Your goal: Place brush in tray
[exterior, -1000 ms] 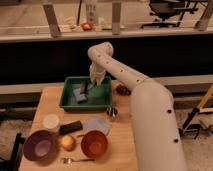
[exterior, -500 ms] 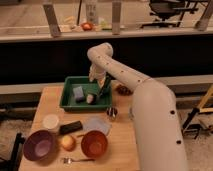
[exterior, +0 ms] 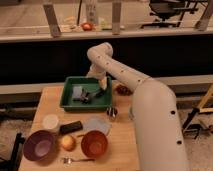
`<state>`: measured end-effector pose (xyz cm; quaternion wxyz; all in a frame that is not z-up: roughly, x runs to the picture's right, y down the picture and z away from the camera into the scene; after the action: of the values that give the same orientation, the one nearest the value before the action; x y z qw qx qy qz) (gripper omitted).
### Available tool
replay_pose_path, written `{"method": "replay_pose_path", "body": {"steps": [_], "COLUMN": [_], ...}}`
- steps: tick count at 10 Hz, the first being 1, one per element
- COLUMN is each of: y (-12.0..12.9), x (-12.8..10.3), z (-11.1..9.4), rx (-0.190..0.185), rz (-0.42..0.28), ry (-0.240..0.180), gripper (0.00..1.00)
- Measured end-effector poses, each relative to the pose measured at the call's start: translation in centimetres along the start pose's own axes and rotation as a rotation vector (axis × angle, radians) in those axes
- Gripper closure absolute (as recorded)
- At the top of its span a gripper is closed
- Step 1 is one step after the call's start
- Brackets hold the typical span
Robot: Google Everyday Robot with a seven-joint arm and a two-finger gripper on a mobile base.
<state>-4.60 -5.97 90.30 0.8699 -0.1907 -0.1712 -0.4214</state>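
The dark green tray (exterior: 67, 102) sits at the back of the wooden table. The slim dark brush (exterior: 95, 94) lies inside the tray on its floor, slanting up to the right, next to a grey-blue sponge (exterior: 78, 92). My gripper (exterior: 102, 83) hangs over the right part of the tray, just above the brush's right end. It looks open and holds nothing. My white arm curves down from the right side of the view.
In front of the tray are a white cup (exterior: 51, 121), a black block (exterior: 71, 127), a grey cloth (exterior: 96, 124) and a metal cup (exterior: 112, 112). Near the front edge are a purple bowl (exterior: 40, 145), an apple (exterior: 67, 142), an orange bowl (exterior: 94, 143) and a fork (exterior: 77, 160).
The brush came out of my gripper and now lies in the tray. My gripper has stayed just above it.
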Motion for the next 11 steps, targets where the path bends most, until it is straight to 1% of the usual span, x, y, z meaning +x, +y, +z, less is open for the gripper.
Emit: {"method": "replay_pose_path", "body": {"steps": [6,11], "y": [0.6,0.8], "x": [0.1,0.2], "z": [-0.8,-1.3], "rx": [0.003,-0.002], "rz": [0.004,-0.01], "ry": [0.011,0.001], "gripper": [0.2,0.2]}}
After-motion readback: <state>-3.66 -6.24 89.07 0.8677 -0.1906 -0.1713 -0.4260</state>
